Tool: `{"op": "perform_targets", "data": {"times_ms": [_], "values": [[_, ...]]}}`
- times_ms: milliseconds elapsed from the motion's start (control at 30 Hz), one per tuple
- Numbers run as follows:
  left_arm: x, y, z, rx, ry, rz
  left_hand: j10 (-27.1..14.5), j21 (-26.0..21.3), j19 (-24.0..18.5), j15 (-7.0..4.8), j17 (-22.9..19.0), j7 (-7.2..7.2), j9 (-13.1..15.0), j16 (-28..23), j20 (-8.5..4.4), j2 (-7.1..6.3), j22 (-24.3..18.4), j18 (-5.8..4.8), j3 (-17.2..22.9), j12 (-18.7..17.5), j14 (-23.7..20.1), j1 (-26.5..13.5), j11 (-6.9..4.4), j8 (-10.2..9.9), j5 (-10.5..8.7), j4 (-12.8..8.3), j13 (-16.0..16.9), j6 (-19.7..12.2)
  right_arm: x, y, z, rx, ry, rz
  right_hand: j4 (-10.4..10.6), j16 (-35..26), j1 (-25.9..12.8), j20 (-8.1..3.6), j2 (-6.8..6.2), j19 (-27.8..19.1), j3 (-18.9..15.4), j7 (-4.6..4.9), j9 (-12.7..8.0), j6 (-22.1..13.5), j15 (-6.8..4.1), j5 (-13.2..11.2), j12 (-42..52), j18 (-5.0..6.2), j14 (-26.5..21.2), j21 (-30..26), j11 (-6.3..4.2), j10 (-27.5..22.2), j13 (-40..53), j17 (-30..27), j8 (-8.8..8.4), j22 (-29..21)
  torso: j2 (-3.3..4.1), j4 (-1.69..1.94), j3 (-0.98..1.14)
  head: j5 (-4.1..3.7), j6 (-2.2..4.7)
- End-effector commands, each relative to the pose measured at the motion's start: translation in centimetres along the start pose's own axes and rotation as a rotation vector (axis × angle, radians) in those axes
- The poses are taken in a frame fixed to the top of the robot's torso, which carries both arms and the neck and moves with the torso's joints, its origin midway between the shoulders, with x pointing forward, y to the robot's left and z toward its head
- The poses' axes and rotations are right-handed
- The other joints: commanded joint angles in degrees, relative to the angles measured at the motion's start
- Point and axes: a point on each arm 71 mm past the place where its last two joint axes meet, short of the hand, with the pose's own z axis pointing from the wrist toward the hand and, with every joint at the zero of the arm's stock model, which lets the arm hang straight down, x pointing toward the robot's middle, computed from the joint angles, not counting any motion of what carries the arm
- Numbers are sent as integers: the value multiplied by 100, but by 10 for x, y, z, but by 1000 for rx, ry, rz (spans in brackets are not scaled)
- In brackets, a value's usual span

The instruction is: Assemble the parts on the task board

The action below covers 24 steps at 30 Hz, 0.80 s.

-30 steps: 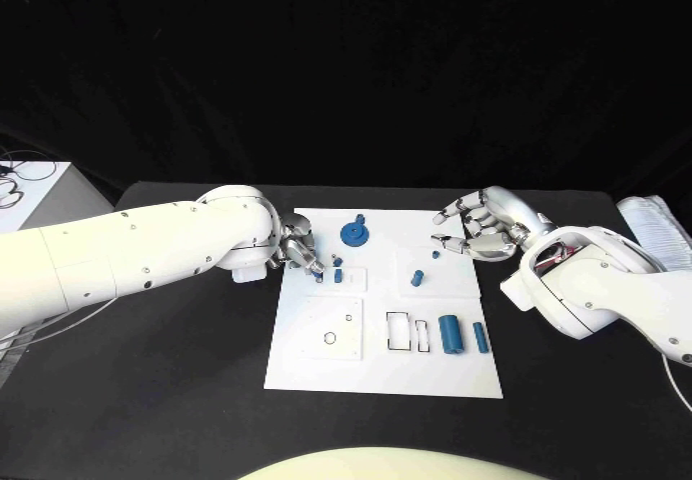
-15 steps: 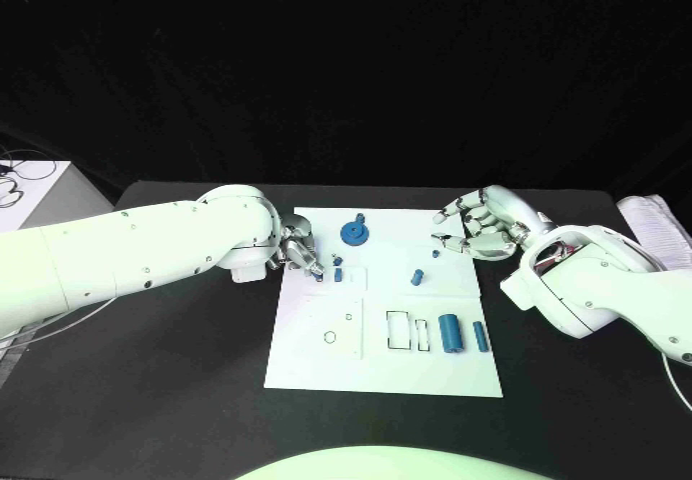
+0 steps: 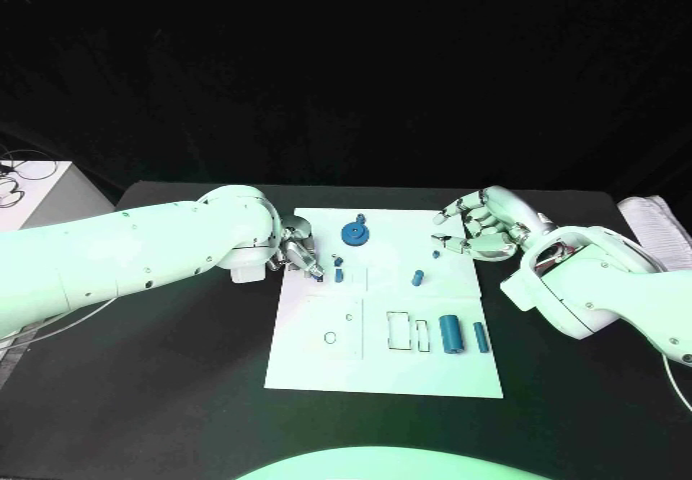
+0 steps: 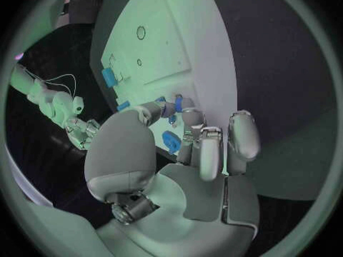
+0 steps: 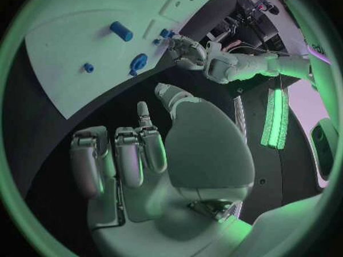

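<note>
Here, the left hand (image 3: 296, 252) pinches a small, rigid, likely light blue peg (image 3: 338, 274) near the task board (image 3: 325, 370)'s left edge; the right hand (image 3: 483, 228) hovers empty, fingers apart.

A pale green light washes the whole scene, brightest on the white task board (image 3: 382, 350) and the arms, while the black table (image 3: 173, 400) and backdrop swallow it into near darkness. Shadows are soft and faint. Both wrist views bend straight edges strongly toward their round rims, and the near palms there look slightly soft.
</note>
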Motion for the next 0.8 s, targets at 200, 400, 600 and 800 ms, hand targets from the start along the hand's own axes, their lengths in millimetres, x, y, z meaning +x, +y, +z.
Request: {"op": "perform_targets", "data": {"times_ms": [200,400,600,800], "values": [[3,0,2,1,28,-1,13,33,14,-47,1509,-6,8,25,-17,44,-3,-76,1452,35,586,-10,-29,21,33,-1486,17,36,1,2,0,-17,6,-8,-15,-26,12,2,-22,600,33,-10,8,-42,-27,22,-3,-83,577,13,-29,24,972,1393,19,1508,5,-6,2,-3,-15],[4,-2,3,9,51,0,12,36,20,-47,1509,-7,7,25,-17,41,5,-78,1453,32,586,-9,-30,20,34,-1491,13,38,1,2,0,-17,7,-8,-15,-26,12,2,-22,600,33,-10,8,-42,-27,22,-3,-83,577,13,-29,24,972,1393,19,1508,4,-4,4,-9,-27],[6,-4,3,15,71,-3,22,39,23,-48,1509,-9,6,25,-18,37,9,-79,1455,45,586,-7,-31,19,36,-1499,35,42,1,2,0,-17,7,-8,-15,-26,12,2,-22,600,33,-10,8,-42,-27,22,-3,-83,577,13,-29,24,972,1393,19,1508,1,2,7,-9,-33],[7,-6,3,20,91,3,25,35,15,-49,1509,-10,5,25,-19,34,0,-76,1456,49,586,-6,-33,18,38,-1505,40,46,2,2,0,-17,8,-9,-15,-26,12,2,-22,600,33,-10,8,-42,-27,22,-3,-83,577,13,-29,24,972,1393,19,1508,-2,-2,3,-7,-40]]}}
